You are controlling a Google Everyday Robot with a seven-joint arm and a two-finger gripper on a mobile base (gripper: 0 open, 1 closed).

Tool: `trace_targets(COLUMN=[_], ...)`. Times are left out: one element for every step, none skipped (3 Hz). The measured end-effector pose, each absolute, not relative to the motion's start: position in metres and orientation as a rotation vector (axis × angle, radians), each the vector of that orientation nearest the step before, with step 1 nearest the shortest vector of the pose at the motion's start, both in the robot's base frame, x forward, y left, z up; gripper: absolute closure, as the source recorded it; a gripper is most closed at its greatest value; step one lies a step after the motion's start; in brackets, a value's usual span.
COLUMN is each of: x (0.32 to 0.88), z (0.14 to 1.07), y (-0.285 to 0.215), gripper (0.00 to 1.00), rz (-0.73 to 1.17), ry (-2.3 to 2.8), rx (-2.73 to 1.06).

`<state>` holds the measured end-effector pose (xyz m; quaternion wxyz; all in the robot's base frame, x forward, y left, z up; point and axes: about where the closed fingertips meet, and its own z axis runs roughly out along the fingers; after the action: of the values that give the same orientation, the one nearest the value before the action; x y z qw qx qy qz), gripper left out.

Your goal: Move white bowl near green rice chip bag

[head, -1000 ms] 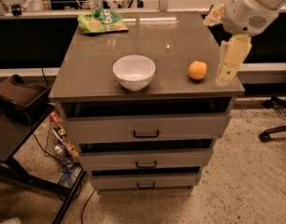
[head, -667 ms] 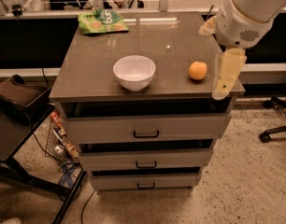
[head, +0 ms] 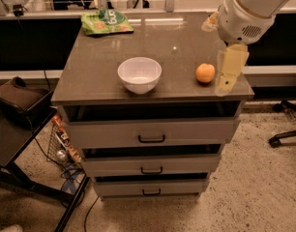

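Where the counter nears its front edge, bowl sits upright, approx. mid-width. Bag: behind bowl and to its left as viewed, lying flat at counter's back-left corner, well apart from bowl. Orange: right of bowl, same row, not touching it. Gripper: right of bowl, beyond orange and just beside it, pointing down at counter's right edge. Gripper spread or pressed together: spread wide. Three drawers below bowl, w/ dark gap above each.
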<state>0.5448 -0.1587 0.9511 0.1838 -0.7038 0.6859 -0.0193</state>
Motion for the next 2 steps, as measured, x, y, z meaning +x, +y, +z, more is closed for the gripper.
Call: trace_targets(x=[0.562, 0.565], z=[0.940, 0.918], y=[-0.119, -0.085], gripper=[0.00, 0.00], rz=[-0.085, -0.075], ry=[1.868, 1.814], rx=[-2.058, -2.121])
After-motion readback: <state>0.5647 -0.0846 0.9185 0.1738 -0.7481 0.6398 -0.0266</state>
